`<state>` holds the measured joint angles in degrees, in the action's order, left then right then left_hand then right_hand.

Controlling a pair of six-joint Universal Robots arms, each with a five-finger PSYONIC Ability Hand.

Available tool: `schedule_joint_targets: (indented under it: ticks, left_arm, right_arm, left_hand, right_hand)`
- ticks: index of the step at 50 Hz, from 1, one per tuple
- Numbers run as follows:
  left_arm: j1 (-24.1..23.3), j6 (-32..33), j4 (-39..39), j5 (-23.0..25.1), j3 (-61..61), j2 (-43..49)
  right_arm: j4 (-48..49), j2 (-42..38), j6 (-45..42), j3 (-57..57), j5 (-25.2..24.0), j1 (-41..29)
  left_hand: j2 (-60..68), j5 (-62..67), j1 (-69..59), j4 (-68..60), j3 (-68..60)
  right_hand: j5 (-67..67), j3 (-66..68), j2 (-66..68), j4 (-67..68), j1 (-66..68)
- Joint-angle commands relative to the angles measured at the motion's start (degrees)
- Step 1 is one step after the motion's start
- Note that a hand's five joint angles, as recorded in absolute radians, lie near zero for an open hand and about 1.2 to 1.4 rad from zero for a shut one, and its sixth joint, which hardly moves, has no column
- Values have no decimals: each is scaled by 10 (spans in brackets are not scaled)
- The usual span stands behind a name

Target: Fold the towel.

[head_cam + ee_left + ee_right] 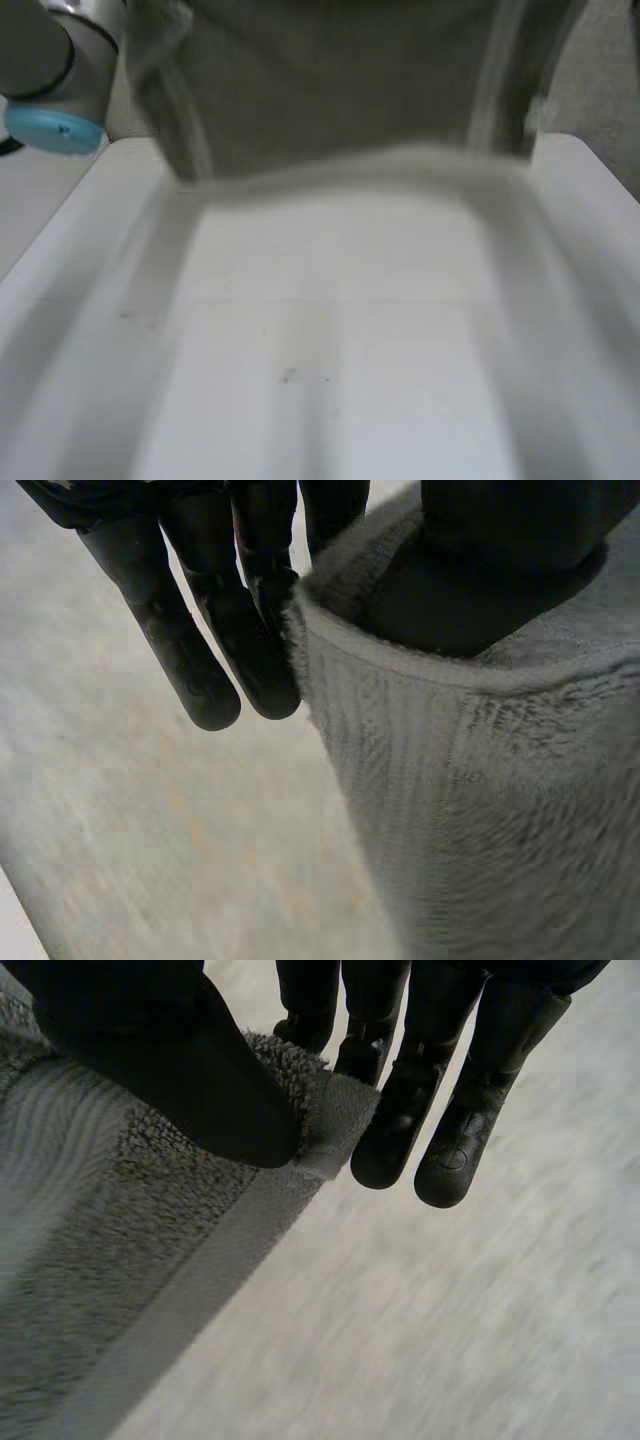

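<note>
The towel (330, 90) hangs in the air over the table (330, 350), lifted by its top edge and spread between the two hands. Its lower hem runs across in a shallow curve, and I cannot tell whether that hem touches the table. The left hand (205, 660) pinches one top corner, with the thumb pressing the cloth from one side and straight fingers backing it from the other; two more fingers lie free just beside the edge. The right hand (170, 1080) grips the other top corner the same way, thumb on the pile and fingers behind the hemmed tip. The step in hand looks like carrying the spread towel to lay it down for a fold. To do that well, both pinches should be firm and level, and the hands far enough apart that the top edge is taut, not drooping. They should lower together so the hanging hem meets the table first and lies straight. The top edge can then be drawn over to meet it, corner on corner. The right hand's hold sits close to the tip, so a jerk could slip it.
</note>
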<state>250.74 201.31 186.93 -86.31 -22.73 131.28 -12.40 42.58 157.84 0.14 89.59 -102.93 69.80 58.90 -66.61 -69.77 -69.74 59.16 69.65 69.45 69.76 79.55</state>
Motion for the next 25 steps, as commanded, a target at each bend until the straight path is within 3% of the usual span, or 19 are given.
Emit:
schedule_joint_targets:
  ticks: [1,11,13,18,25]
  left_arm:
    - [4,-68,-23,2,-112,-43]
    - [41,-73,-46,11,-376,-61]
    - [43,-73,-43,39,-445,-59]
    - [43,-72,-36,92,-534,-54]
    - [43,-47,-34,108,-606,-53]
  right_arm:
    - [-65,47,28,63,-14,0]
    - [-185,44,-10,253,-71,5]
    - [-213,40,-40,341,-71,8]
    - [-211,39,-61,468,-73,11]
    - [-133,62,-57,592,-75,26]
  left_hand:
    - [102,111,-134,-102,-103]
    - [102,111,-134,-102,-103]
    - [102,111,-134,-102,-103]
    - [102,111,-134,-102,-103]
    - [102,111,-134,-102,-103]
  right_hand:
    - [108,104,106,102,4]
    - [108,104,106,102,4]
    - [108,104,106,102,4]
    - [108,104,106,102,4]
    - [108,104,106,102,4]
